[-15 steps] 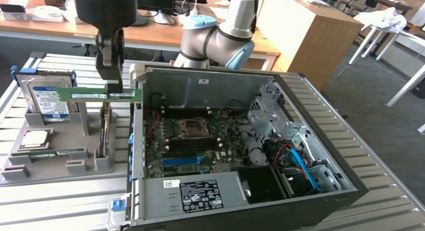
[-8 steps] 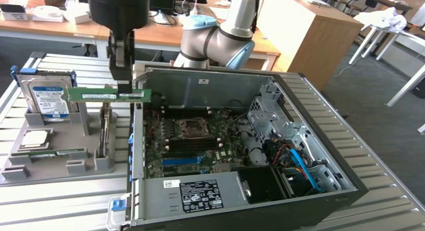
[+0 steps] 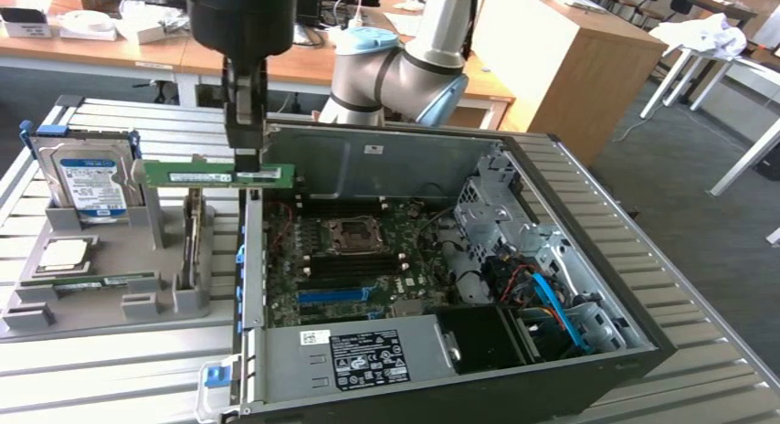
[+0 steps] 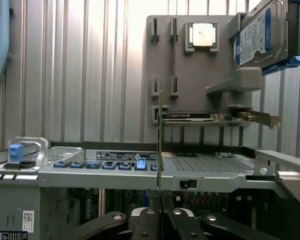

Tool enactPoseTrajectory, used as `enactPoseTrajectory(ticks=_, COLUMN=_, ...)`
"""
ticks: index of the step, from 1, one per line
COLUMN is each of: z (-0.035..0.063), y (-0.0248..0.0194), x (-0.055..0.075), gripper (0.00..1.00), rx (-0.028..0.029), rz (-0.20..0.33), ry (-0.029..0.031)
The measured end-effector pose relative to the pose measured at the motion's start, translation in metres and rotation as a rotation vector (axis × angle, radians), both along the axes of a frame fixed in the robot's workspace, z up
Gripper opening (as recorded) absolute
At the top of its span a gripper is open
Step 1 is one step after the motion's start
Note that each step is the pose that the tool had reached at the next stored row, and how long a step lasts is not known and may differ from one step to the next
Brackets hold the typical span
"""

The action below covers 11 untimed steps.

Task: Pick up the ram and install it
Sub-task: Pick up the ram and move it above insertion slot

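1. Grips the ram (image 3: 183,175) in the claw (image 3: 248,165), closed nearly all the way, pinching the board's flat faces at the upper long edge, off-centre towards the exterior view's right.
2. Holds it level in the air, touching nothing else, above the open computer case's (image 3: 365,159) wall that faces the grey fixture tray (image 3: 110,305).
3. Probably light and stiff, yet thin and fragile. Best taken by the bare board edge, away from chips and contacts. Smooth enough to tilt or slip in an off-centre pinch.
4. Well apart on the tray, along the bench's (image 3: 122,369) edge at the exterior view's left: a hard drive (image 3: 86,182), a processor chip (image 3: 64,253), a second green stick (image 3: 91,282) and an upright expansion card (image 3: 192,232).
5. Directly below, and so in the way: the case wall. Further inside: dark memory slots (image 3: 365,269) just beside the processor socket (image 3: 353,234), loose cables (image 3: 536,291) near the drive cage, and a power supply (image 3: 353,355) towards the bench's near edge.
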<state>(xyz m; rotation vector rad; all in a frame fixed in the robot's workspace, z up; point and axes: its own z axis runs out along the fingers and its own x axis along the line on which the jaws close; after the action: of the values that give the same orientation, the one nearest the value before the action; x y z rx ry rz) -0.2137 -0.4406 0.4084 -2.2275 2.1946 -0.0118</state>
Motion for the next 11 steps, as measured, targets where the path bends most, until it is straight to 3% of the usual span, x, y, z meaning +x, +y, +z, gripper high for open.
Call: enactPoseTrajectory(ticks=11, z=0.0000, y=0.0000, x=0.024, gripper=0.12, rx=0.0000, rz=0.000, ry=0.0000)
